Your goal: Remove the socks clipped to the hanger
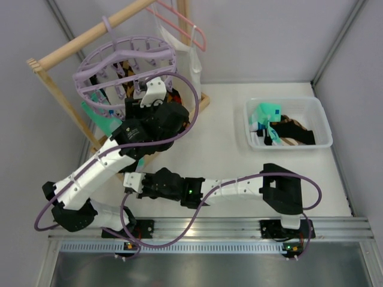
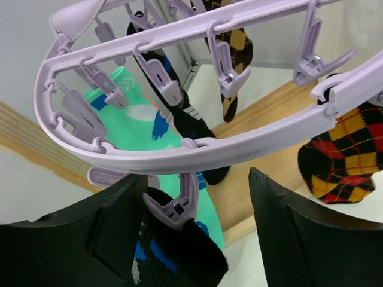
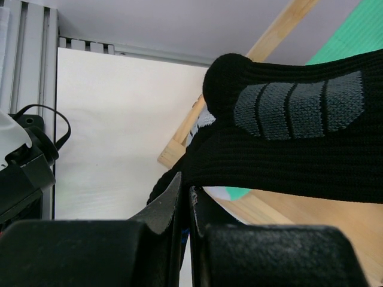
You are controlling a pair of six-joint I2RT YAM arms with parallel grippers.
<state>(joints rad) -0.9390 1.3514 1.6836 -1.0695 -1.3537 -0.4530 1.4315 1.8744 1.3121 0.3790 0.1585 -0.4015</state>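
Straddling one clip, the left gripper (image 2: 196,194) sat just under the ring of the hanger (image 2: 179,156). Its jaws were open, one finger on each side of the clip (image 2: 179,206) and of the black sock with blue marks (image 2: 179,260) pinched in it. Neither finger visibly touched either one.

My read is that it was set just below the clip so a pull would load the clip rather than swing the hanger, which only hung by its hook from the wooden rail (image 1: 78,42).

That sock hung straight down from the hanger, clipped end up and long axis roughly vertical. Its lower end was out of view.

A mint-green sock (image 2: 134,122) and a checked sock (image 2: 344,155) hung the same way from clips further round the ring, so the job looked far from done.

The right gripper (image 3: 182,197) was low, well below the hanger on the arm-base side, with its jaws closed. A black sock with grey bars (image 3: 299,137) lay right above its fingertips, long axis across the wrist view and rounded end pointing left. I couldn't tell whether any fabric was pinched. It may have been steadying that sock, but that's a guess.

The bin (image 1: 287,100) sat well apart from the hanger, to its right, with loose socks (image 1: 281,128) already in it, so probably the drop spot.
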